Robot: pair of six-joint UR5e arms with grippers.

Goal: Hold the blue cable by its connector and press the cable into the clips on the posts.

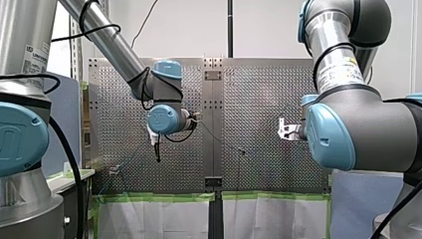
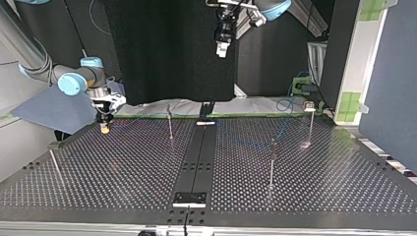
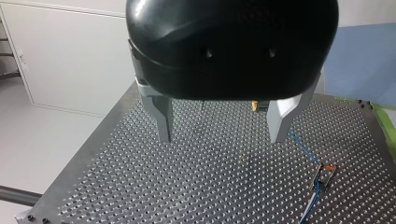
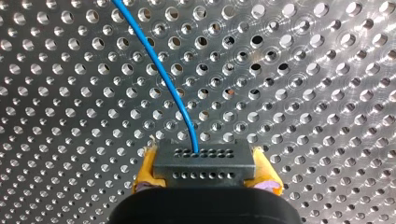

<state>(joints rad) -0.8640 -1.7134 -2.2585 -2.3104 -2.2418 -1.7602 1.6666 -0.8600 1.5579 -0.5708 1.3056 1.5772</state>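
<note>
Right wrist view has my right gripper [image 4: 205, 175] clamped on the connector [image 4: 204, 163], cable [image 4: 161, 74] trailing ahead over the table [image 4: 327, 93], so I'd keep it taut and press straight into the clip [image 2: 309, 105] on each post [image 2: 311, 127].

Thin blue cable [image 4: 164, 77] curves out of a dark grey connector [image 4: 204, 164] dotted with tiny holes; slim clip posts [image 2: 271, 167] stand upright.

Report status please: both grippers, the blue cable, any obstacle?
Left gripper open, empty, above table. Right gripper shut on connector. Blue cable runs from connector out over table. No obstacle seen.
</note>
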